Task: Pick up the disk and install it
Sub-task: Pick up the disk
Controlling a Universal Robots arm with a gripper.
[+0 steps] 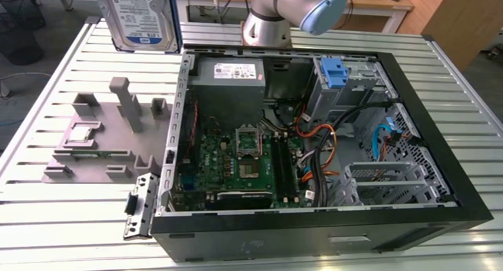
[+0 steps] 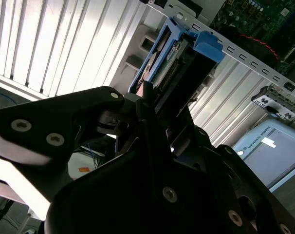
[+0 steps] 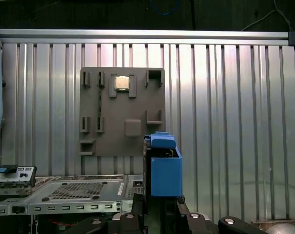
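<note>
Silver arm with pale blue cap; black, screw-studded hand.

disk: glossy white-blue label, smooth blue plastic carrier | counter: ribbed bare metal, satin sheen | case: matt black metal | fixture, 9 o'clock of case: matt grey plastic | claw: matt black

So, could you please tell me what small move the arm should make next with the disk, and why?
Probably carry the disk sideways toward the exterior view's right, over the open computer case. The gripper looks shut on its blue carrier, and the disk hangs above the slatted table beside the case, not over it, so no drive bay is within reach yet.
</note>
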